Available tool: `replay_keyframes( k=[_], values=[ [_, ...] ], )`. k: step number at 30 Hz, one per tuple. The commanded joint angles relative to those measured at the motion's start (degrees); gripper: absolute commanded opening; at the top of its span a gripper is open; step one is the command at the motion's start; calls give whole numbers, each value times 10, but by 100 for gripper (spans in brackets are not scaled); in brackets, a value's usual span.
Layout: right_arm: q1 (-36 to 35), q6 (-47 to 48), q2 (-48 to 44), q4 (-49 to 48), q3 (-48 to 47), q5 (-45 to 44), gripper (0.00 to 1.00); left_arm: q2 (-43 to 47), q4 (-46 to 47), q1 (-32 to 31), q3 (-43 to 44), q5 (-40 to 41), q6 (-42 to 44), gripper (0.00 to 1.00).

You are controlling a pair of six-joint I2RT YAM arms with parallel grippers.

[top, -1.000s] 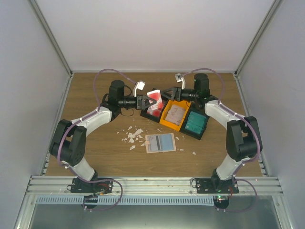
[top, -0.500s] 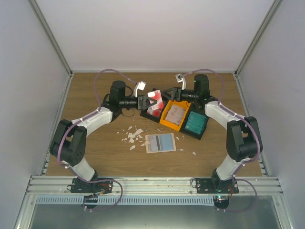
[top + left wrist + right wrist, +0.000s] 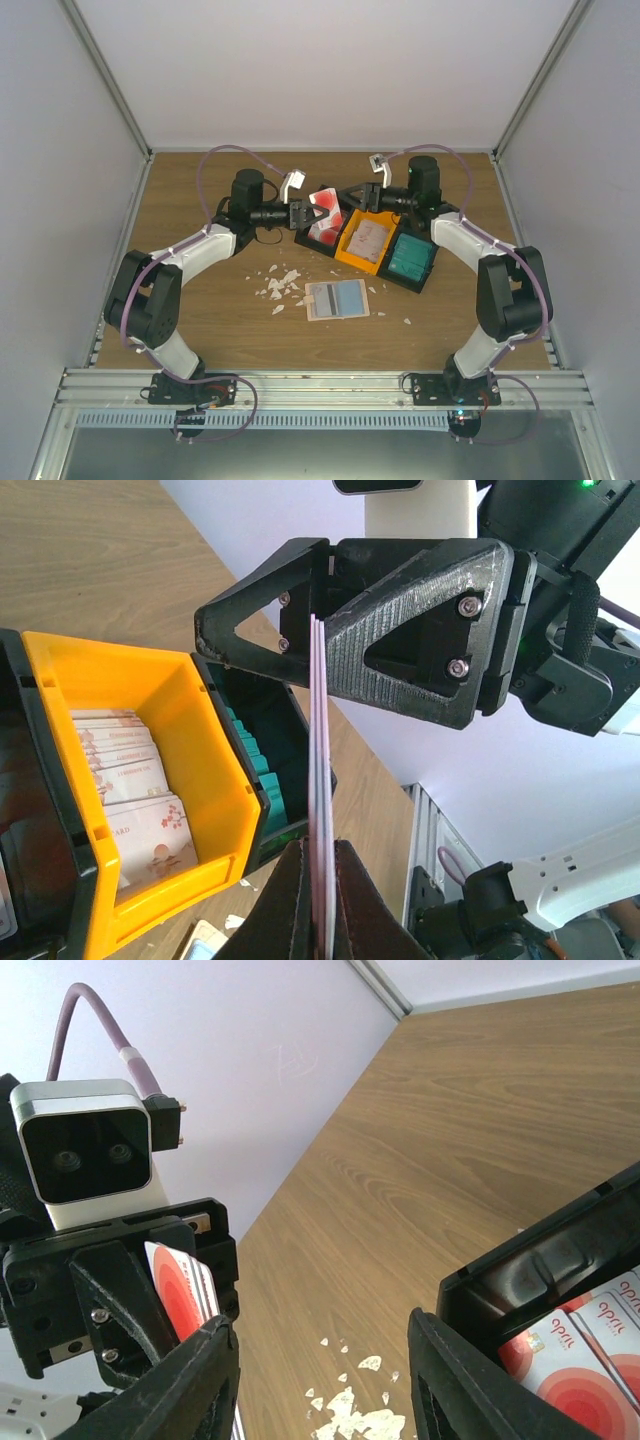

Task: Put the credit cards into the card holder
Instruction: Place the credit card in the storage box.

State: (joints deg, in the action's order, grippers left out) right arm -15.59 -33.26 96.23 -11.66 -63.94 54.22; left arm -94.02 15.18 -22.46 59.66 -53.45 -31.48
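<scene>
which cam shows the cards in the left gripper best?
Right wrist: the cards face it, red round mark visible, pinched in the left gripper. Left wrist sees only their thin edges; top external shows a tiny red-and-white patch.

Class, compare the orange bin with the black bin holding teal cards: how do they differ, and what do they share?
The orange bin is bright orange; the black bin is black. The orange bin holds pale beige cards, the black bin teal cards. The orange bin sits mid-row, the black bin at the row's right end. Both are open-topped and stand side by side.
</scene>
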Motion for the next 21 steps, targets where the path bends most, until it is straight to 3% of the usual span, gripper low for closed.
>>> replay_keyframes(
  k=[1,9,21],
  values=[
    [-4,6,0,-24,1,27,49,3,28,-4,2,-11,0,0],
    [-7,8,8,-21,-3,40,53,-1,28,-5,3,-15,-1,0],
    [-9,19,26,9,-21,40,34,8,44,-11,1,-48,10,0]
  ],
)
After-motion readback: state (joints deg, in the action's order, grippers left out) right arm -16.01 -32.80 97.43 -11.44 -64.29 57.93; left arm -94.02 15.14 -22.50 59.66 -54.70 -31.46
